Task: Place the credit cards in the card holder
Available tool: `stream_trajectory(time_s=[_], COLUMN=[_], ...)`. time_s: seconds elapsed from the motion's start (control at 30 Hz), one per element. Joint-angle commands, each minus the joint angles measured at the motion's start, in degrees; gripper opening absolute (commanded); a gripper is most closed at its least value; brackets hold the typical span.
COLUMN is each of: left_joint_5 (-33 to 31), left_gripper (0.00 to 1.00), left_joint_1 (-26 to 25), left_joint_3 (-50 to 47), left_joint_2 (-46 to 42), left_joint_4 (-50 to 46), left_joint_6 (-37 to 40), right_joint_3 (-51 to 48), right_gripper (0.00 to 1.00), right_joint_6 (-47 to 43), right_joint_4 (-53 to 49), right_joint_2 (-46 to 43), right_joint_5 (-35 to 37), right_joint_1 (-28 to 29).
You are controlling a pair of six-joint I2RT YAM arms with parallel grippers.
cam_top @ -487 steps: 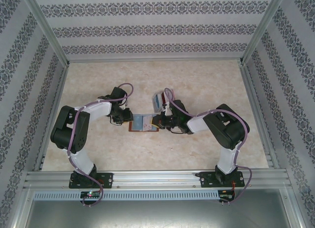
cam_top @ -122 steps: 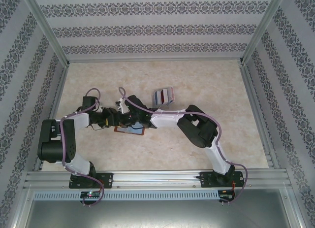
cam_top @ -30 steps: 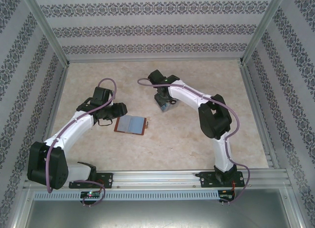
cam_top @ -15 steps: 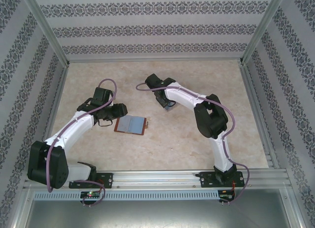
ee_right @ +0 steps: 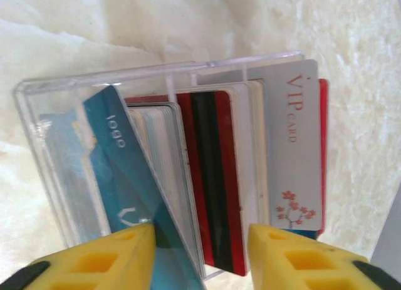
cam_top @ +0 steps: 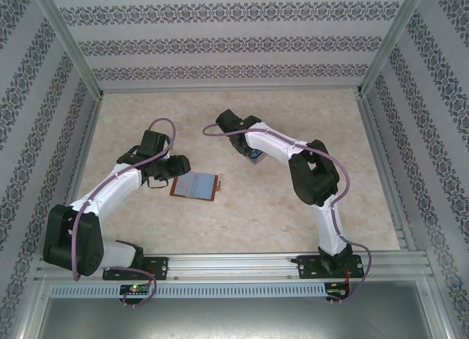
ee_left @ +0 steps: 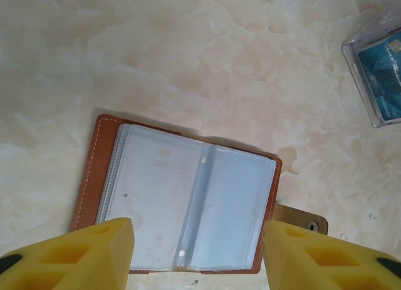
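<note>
Seemingly — right gripper [ee_right: 200,243] over credit cards [ee_right: 216,171]

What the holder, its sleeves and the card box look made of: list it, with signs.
Holder: looks like tan leather or faux leather, matte, pale stitching along the edge.
Sleeves: soft clear plastic, cloudy sheen, small holes by the fold.
Box: hard clear plastic, glossy, cards visible through its walls.
</note>
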Motion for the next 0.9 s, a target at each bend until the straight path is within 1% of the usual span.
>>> stream_trajectory(time_s=[0.0, 0.07, 0.2, 0.3, 0.33, 0.5, 0.63, 0.77, 0.87], left_joint_5=[1.28, 1.48, 2.19, 2.39, 2.44, 2.59, 3.5, 5.19, 5.08], left_gripper=[0.57, 0.57, 0.56, 0.56, 0.56, 0.56, 0.56, 0.56, 0.56], left_joint_1=[-0.3, -0.32, -0.28, -0.32, -0.32, -0.32, -0.32, -0.23, 0.01], left_joint_3=[0.27, 0.06, 0.63, 0.68, 1.0, 1.86, 2.69, 2.71, 3.32], left_joint_2=[1.18, 1.66, 2.88, 3.31, 3.59, 3.96, 4.34, 4.6, 4.68], left_joint_4=[1.44, 2.02, 1.85, 2.18, 1.99, 1.32, 0.8, 1.03, -0.94], left_joint_6=[0.07, -0.02, 0.02, -0.02, 0.15, 0.49, 0.52, 0.22, 0.67], right_joint_3=[0.7, 0.27, -0.32, -0.66, -0.57, -0.85, -2.14, -4.23, -6.39], right_gripper=[0.34, 0.27, 0.22, 0.15, 0.11, 0.04, 0.01, 0.01, 0.01], right_joint_6=[0.26, 0.64, 1.13, 1.07, 1.16, 1.45, 2.55, 4.25, 5.7], right_joint_4=[-1.31, -1.32, -1.59, -1.73, -2.14, -3.35, -3.18, -2.18, -1.68], right_joint_2=[0.14, -0.49, -1.48, -2.0, -2.21, -4.79, -8.25, -11.89, -14.62], right_joint_5=[-1.4, -2.78, -4.1, -4.6, -4.68, -7.76, -14.12, -22.25, -26.3], right_joint_1=[-0.84, -1.11, -1.32, -1.31, -1.33, -1.62, -3.12, -5.28, -6.22])
